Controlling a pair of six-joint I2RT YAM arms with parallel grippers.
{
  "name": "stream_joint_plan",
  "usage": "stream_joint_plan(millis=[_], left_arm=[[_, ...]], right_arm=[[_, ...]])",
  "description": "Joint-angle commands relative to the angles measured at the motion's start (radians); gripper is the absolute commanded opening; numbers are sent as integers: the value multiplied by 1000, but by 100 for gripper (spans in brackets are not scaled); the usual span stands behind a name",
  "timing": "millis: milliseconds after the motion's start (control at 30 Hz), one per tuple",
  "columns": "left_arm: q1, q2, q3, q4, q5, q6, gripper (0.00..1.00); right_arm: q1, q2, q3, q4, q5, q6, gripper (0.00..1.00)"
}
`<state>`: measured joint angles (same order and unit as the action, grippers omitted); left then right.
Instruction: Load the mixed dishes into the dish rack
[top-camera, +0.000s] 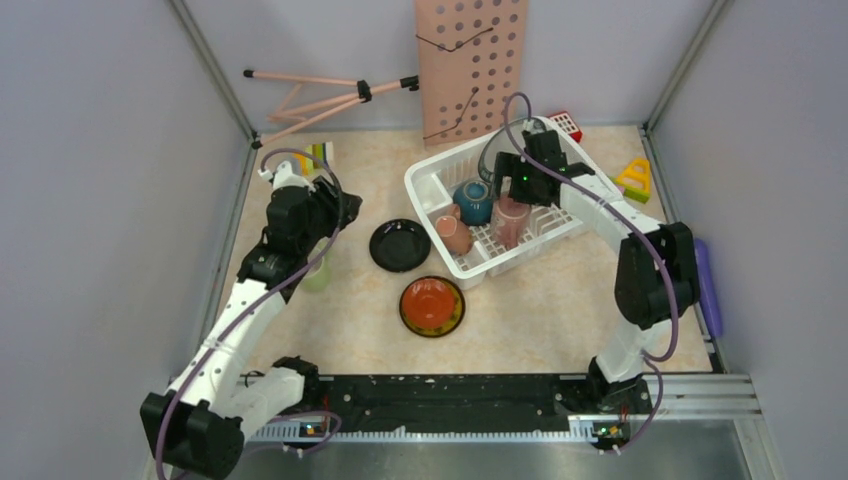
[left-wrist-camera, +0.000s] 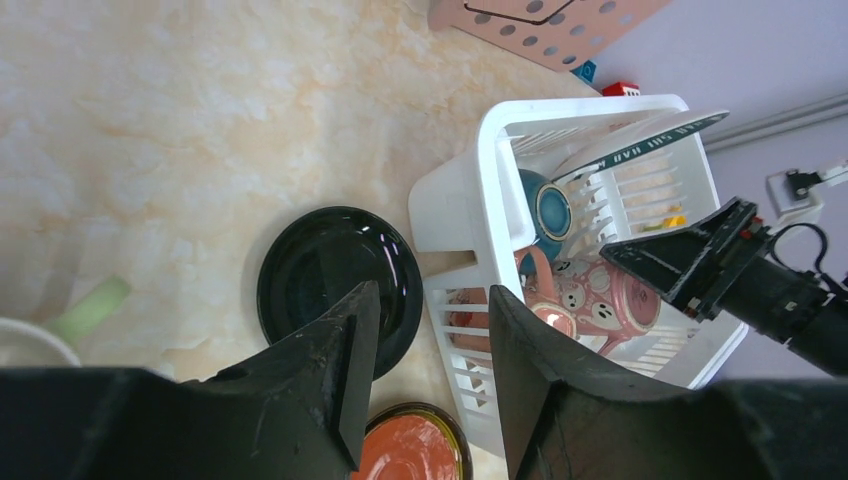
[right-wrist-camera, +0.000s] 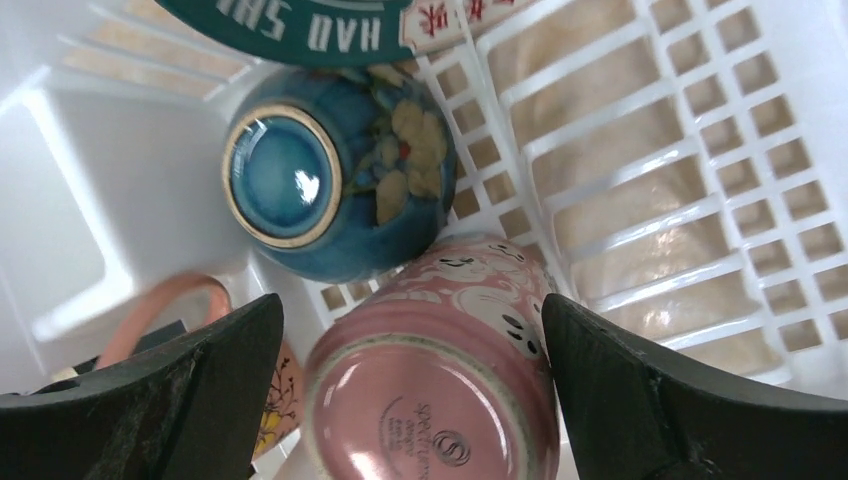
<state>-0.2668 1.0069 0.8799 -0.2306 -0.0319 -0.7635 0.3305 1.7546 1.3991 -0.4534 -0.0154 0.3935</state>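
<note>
The white dish rack (top-camera: 436, 178) stands at the middle back. It holds a teal bowl (right-wrist-camera: 340, 180), a pink cup (right-wrist-camera: 430, 400) bottom-up, a pinkish handled cup (top-camera: 455, 236) and a white plate with a dark rim (right-wrist-camera: 300, 25) on edge. My right gripper (right-wrist-camera: 410, 340) is open, its jaws straddling the pink cup. On the table lie a black plate (top-camera: 400, 245) and a red plate with a yellowish rim (top-camera: 432, 306). My left gripper (left-wrist-camera: 430, 330) hovers open left of the black plate, nothing between its fingers. A light green mug (top-camera: 318, 275) sits partly under the left arm.
A pink perforated board (top-camera: 470, 65) leans on the back wall, with a pink tripod (top-camera: 320, 95) lying to its left. Toy blocks (top-camera: 635, 178) lie right of the rack, and a red one (top-camera: 567, 123) behind it. Side walls close in the table.
</note>
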Motion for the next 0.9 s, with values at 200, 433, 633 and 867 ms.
stream_joint_plan(millis=[200, 433, 633, 867], left_arm=[[6, -106, 48, -113, -102, 76, 50], [6, -99, 50, -117, -101, 77, 50], [6, -98, 42, -110, -109, 77, 50], [6, -88, 33, -88, -87, 91, 50]], right_arm=[[28, -136, -215, 154, -169, 97, 97], [28, -162, -214, 124, -199, 104, 97], [-31, -168, -190, 90, -169, 84, 99], [-75, -132, -167, 99, -178, 76, 99]])
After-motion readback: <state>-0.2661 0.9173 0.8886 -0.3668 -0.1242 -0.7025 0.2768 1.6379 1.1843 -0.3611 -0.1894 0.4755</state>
